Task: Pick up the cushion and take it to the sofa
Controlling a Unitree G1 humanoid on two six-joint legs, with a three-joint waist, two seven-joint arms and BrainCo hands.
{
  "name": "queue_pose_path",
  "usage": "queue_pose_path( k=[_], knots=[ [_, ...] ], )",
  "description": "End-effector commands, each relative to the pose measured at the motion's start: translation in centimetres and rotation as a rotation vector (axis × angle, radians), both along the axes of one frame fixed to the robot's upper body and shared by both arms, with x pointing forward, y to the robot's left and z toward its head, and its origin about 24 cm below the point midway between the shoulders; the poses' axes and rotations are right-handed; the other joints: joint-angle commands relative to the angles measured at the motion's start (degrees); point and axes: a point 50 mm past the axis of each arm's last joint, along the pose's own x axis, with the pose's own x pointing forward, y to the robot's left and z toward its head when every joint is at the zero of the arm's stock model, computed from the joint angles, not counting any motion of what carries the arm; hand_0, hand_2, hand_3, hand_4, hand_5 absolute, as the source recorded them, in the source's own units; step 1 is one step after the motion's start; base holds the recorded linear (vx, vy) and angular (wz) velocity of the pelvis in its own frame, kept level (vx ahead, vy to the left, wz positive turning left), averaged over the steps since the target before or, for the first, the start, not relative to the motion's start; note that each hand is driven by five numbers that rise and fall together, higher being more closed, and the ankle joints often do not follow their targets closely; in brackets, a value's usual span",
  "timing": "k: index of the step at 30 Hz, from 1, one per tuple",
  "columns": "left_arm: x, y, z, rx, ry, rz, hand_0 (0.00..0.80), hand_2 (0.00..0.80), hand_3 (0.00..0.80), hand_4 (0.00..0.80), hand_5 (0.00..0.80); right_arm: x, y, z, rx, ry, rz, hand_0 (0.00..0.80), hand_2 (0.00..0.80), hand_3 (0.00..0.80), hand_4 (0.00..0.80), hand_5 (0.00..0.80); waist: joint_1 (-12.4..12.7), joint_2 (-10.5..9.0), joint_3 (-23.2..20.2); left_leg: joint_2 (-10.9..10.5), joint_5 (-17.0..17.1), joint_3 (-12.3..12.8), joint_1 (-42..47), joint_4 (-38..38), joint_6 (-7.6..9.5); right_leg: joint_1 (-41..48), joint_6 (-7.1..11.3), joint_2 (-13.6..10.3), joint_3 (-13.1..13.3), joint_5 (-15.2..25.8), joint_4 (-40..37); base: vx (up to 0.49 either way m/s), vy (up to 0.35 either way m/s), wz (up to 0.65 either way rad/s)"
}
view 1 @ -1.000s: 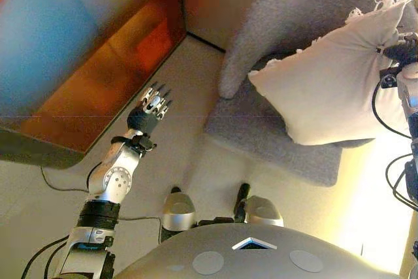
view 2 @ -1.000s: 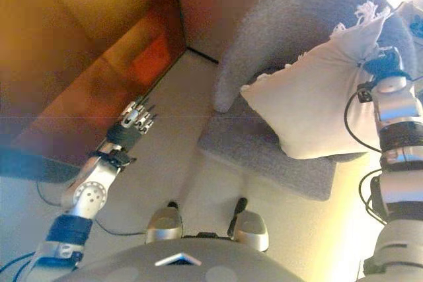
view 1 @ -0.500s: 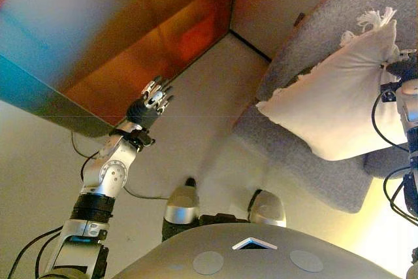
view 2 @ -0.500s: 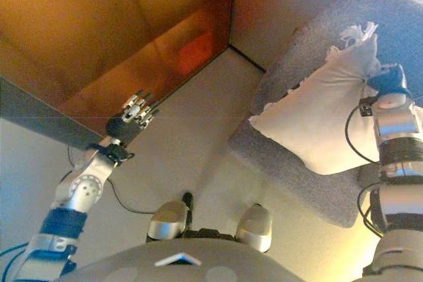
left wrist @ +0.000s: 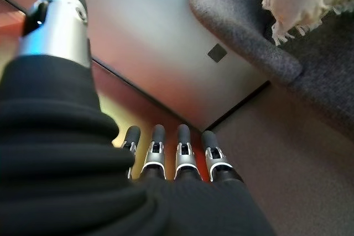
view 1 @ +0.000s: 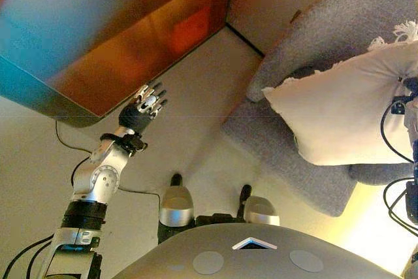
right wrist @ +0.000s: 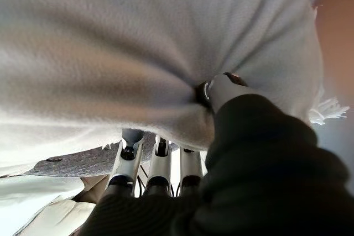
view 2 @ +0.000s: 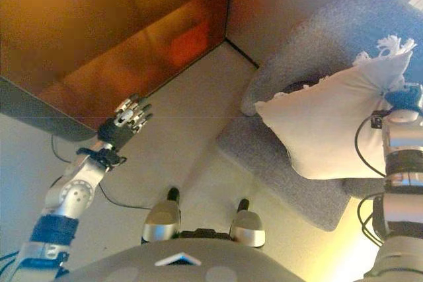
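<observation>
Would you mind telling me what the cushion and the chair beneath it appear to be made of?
The cushion looks like soft, matte cream woven fabric, probably cotton: it bunches where the right hand pinches it, and its edges are fringed. The armchair seems upholstered in nubby grey textile, possibly bouclé or wool blend, judging by its speckled surface.

A pale beige floor [view 1: 189,122] carries a grey upholstered sofa chair [view 1: 307,96] (rounded back, flat seat pad) standing in the corner beside an orange-brown wall [view 1: 130,50]. A thin dark baseboard line [view 1: 245,36] runs where floor meets wall behind the chair.
</observation>
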Motion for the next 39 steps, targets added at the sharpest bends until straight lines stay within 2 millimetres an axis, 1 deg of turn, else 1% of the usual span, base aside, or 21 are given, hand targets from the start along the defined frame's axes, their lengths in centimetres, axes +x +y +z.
queue_pose_path(
  k=[1, 6, 9, 11, 12, 13, 14, 18, 22, 26, 32, 37, 39],
  knots=[
    [-0.4, -0.5, 1.8, -0.014, -0.097, -0.049, 0.000, 0.000, 0.000, 0.000, 0.000, 0.0, -1.4, 4.5, -0.206, -0.082, -0.008, 0.800, 0.800, 0.800, 0.800, 0.800, 1.3, 0.07, -4.9, 4.1, -2.6, 1.9, 1.4, 2.8, -0.23, -6.6, 3.22, -3.5, 1.9, 4.0, 4.1, 0.094, -0.041, 0.01],
    [-0.6, -0.4, 1.7, -0.018, -0.098, -0.055, 0.000, 0.000, 0.000, 0.000, 0.000, -0.2, -2.3, 5.2, -0.223, -0.074, -0.033, 0.800, 0.800, 0.800, 0.800, 0.800, 2.2, 0.45, -4.1, 5.2, -1.8, 1.8, 0.7, 2.8, -1.08, -6.4, 3.36, -3.3, 1.1, 3.3, 4.0, 0.059, -0.057, 0.01],
    [-0.5, -0.5, 1.7, -0.014, -0.095, -0.056, 0.000, 0.000, 0.000, 0.000, 0.000, 0.2, -2.5, 5.9, -0.253, -0.069, -0.026, 0.800, 0.800, 0.800, 0.800, 0.800, 2.8, 0.79, -3.8, 5.7, -1.6, 1.4, 0.4, 2.9, -1.42, -6.3, 3.22, -3.2, 0.6, 2.9, 4.2, 0.059, -0.051, 0.01],
    [-0.6, -0.6, 1.6, -0.013, -0.090, -0.054, 0.000, 0.000, 0.000, 0.000, 0.000, 0.6, -2.4, 6.6, -0.304, -0.052, -0.011, 0.800, 0.800, 0.800, 0.800, 0.800, 3.2, 0.99, -3.6, 5.8, -1.4, 1.1, 0.2, 3.0, -1.53, -6.3, 2.98, -3.0, 0.6, 2.6, 4.4, 0.061, -0.040, 0.05],
    [-0.6, -0.6, 1.5, -0.010, -0.089, -0.054, 0.000, 0.000, 0.000, 0.000, 0.000, 0.6, -2.5, 6.8, -0.336, -0.030, -0.025, 0.762, 0.762, 0.762, 0.762, 0.762, 3.4, 1.11, -3.5, 5.9, -1.3, 0.9, 0.0, 3.1, -1.67, -6.3, 2.90, -2.9, 0.6, 2.4, 4.5, 0.030, -0.031, 0.10],
    [-0.5, -0.7, 1.6, -0.009, -0.092, -0.056, 0.000, 0.000, 0.000, 0.000, 0.000, 0.5, -2.7, 7.2, -0.381, -0.016, -0.057, 0.301, 0.301, 0.301, 0.301, 0.301, 3.6, 1.30, -3.3, 6.0, -1.1, 0.7, -0.4, 3.3, -1.80, -6.6, 2.81, -2.9, 0.5, 2.3, 4.7, -0.007, -0.027, 0.09],
    [-0.3, -0.8, 1.6, -0.011, -0.097, -0.055, 0.000, 0.000, 0.000, 0.000, 0.000, 0.4, -3.0, 7.5, -0.420, -0.003, -0.090, 0.000, 0.000, 0.000, 0.000, 0.000, 3.7, 1.54, -3.1, 6.2, -0.9, 0.7, -0.8, 3.3, -1.89, -6.8, 2.71, -2.9, 0.4, 2.2, 4.8, -0.058, -0.016, 0.06],
    [0.7, -1.3, 2.4, -0.032, -0.138, -0.055, 0.000, 0.000, 0.000, 0.000, 0.000, -0.5, -4.1, 10.2, -0.514, -0.072, -0.259, 0.000, 0.000, 0.000, 0.000, 0.000, 3.7, 2.48, -1.6, 7.2, 0.5, 1.4, -3.1, 3.3, -2.49, -7.6, 2.18, -2.7, -0.7, 1.9, 4.8, -0.093, 0.005, 0.20],
    [0.2, -1.5, 2.3, -0.048, -0.127, -0.047, 0.000, 0.000, 0.000, 0.000, 0.000, -1.6, -5.2, 12.6, -0.576, -0.123, -0.315, 0.000, 0.000, 0.000, 0.000, 0.000, 3.5, 2.56, -2.3, 7.4, 1.2, 1.7, -2.8, 2.6, -2.70, -7.0, 1.89, -2.4, -1.5, 1.5, 4.6, 0.043, 0.022, 0.38],
    [-0.5, -1.5, 1.9, -0.054, -0.106, -0.039, 0.000, 0.000, 0.000, 0.000, 0.000, -2.1, -5.6, 13.2, -0.590, -0.138, -0.304, 0.000, 0.000, 0.000, 0.000, 0.000, 3.2, 2.00, -3.9, 7.5, 1.1, 2.1, -1.5, 2.0, -2.72, -5.7, 1.65, -2.0, -1.5, 1.4, 3.7, 0.088, 0.012, 0.18],
    [-0.8, -1.6, 1.2, -0.067, -0.080, -0.029, 0.000, 0.000, 0.000, 0.000, 0.000, -1.8, -5.4, 13.3, -0.582, -0.140, -0.267, 0.000, 0.000, 0.000, 0.000, 0.000, 2.7, 1.58, -5.3, 7.7, 0.9, 3.1, 0.6, 1.3, -2.57, -4.3, 1.18, -1.1, -1.3, 1.1, 2.7, 0.009, 0.017, -0.05],
    [-0.9, -1.9, 0.6, -0.081, -0.068, -0.035, 0.000, 0.000, 0.000, 0.000, 0.000, -2.0, -5.7, 13.4, -0.544, -0.183, -0.291, 0.000, 0.000, 0.000, 0.000, 0.000, 2.5, 1.65, -6.1, 7.7, 1.3, 3.9, 1.9, -0.2, -2.44, -3.2, 0.85, -0.4, -1.6, 1.4, 1.3, -0.021, 0.044, -0.11],
    [-0.9, -2.0, 0.6, -0.092, -0.070, -0.031, 0.000, 0.000, 0.000, 0.000, 0.000, -1.9, -5.5, 13.5, -0.512, -0.229, -0.287, 0.000, 0.000, 0.000, 0.000, 0.000, 2.1, 1.68, -6.2, 7.6, 1.4, 4.2, 2.2, -0.8, -2.46, -3.3, 0.95, -0.4, -1.6, 1.6, 0.9, -0.072, 0.057, -0.02]
  ],
)
